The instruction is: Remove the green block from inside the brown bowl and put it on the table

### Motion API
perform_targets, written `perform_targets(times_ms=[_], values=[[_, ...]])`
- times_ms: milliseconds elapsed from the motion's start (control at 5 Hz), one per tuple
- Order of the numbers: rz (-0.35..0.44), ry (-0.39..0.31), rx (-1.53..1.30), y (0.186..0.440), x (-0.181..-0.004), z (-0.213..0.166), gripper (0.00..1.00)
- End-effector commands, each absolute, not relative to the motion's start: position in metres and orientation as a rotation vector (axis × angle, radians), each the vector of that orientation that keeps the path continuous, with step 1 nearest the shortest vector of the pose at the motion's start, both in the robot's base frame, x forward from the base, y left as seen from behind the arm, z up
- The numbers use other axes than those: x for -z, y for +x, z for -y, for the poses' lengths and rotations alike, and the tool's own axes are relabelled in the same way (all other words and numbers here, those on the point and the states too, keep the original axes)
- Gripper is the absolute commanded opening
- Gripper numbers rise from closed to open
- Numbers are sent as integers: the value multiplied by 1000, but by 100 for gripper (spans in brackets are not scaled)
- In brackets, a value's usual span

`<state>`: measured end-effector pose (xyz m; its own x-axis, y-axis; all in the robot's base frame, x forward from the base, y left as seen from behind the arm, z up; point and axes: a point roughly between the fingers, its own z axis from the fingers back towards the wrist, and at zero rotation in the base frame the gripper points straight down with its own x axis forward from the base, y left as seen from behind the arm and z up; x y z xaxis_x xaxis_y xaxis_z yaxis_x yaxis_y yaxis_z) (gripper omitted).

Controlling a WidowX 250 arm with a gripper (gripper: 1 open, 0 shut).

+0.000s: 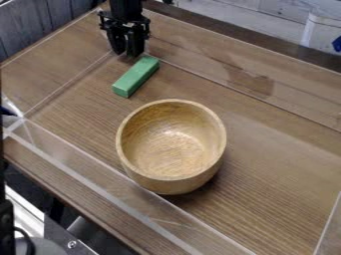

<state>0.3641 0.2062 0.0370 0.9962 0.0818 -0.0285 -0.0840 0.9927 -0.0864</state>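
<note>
The green block (135,76) lies flat on the table (253,100), up and to the left of the brown bowl (170,145). The bowl is empty, its inner grain showing. My black gripper (128,48) hangs just behind the block's far end, pointing down, with its fingers spread apart and nothing between them. It stands low over the tabletop and is not touching the block.
Clear acrylic walls (80,179) run along the table's near and left edges. A white object (324,28) sits beyond the far right corner.
</note>
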Motion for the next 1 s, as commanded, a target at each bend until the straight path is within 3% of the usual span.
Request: perform_targets(times_ms=[0,200,400,600,800], values=[[49,-49,-76,375,-68,-211,0],[51,-51,-77,375,-69,-212,0],[49,-48,-75,375,-72,-212,100],[48,-45,-73,376,-76,-211,100],[52,-46,-72,376,-79,-212,0]])
